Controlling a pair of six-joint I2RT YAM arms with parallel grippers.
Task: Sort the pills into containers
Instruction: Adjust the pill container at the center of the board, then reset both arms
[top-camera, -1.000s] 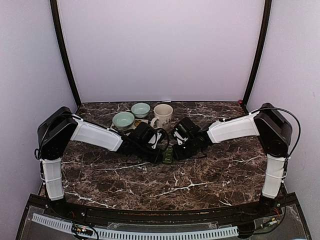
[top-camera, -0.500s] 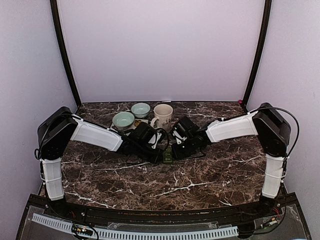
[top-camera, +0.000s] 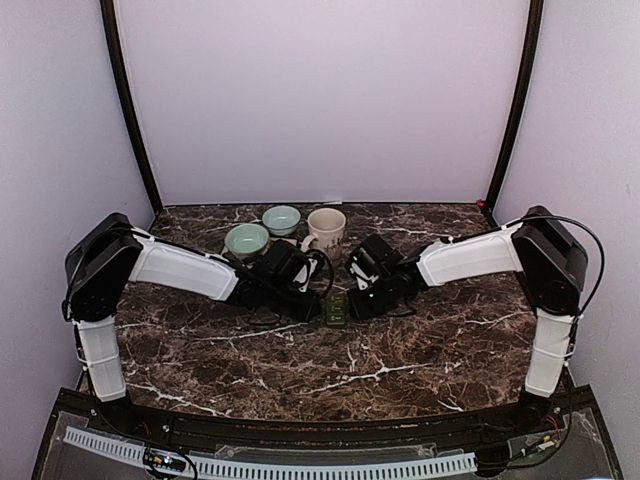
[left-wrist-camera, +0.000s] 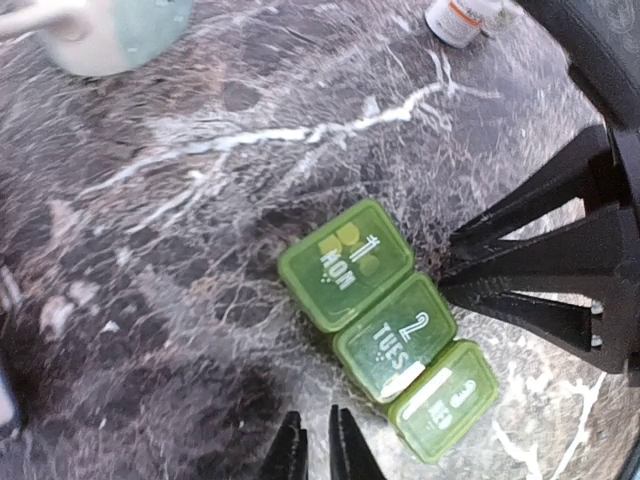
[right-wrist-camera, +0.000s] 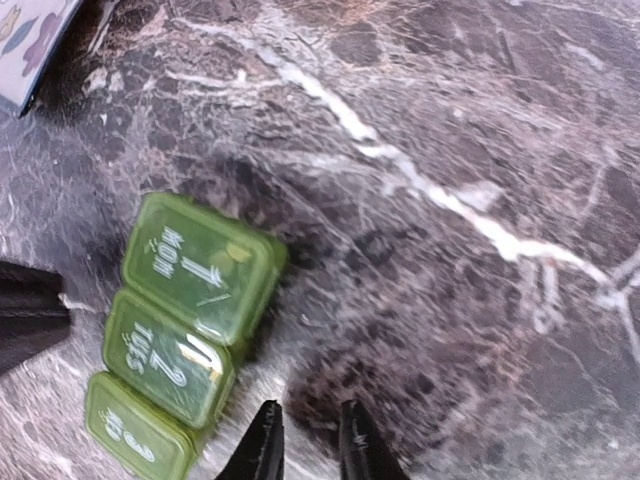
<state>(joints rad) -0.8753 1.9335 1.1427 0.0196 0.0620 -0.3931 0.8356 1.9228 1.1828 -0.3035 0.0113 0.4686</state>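
A green pill organizer (top-camera: 337, 310) lies on the marble table between my two grippers. Its three lids, marked MON, TUES and WED, are shut in the left wrist view (left-wrist-camera: 385, 325) and the right wrist view (right-wrist-camera: 190, 300). Yellowish pills show through the MON lid. My left gripper (left-wrist-camera: 316, 455) is beside the organizer's left edge, jaws almost together and empty. My right gripper (right-wrist-camera: 305, 440) is beside its right edge, jaws a narrow gap apart and empty; its black fingers (left-wrist-camera: 520, 265) also show in the left wrist view.
Two teal bowls (top-camera: 247, 240) (top-camera: 281, 218) and a cream mug (top-camera: 325, 230) stand behind the organizer. The mug (left-wrist-camera: 110, 35) and a white pill bottle (left-wrist-camera: 455, 18) lie at the top of the left wrist view. The mug's patterned side (right-wrist-camera: 25, 40) is in the right wrist view's corner.
My left gripper has drawn back to the left, off the organizer, which now shows more fully. The right gripper has shifted only slightly.
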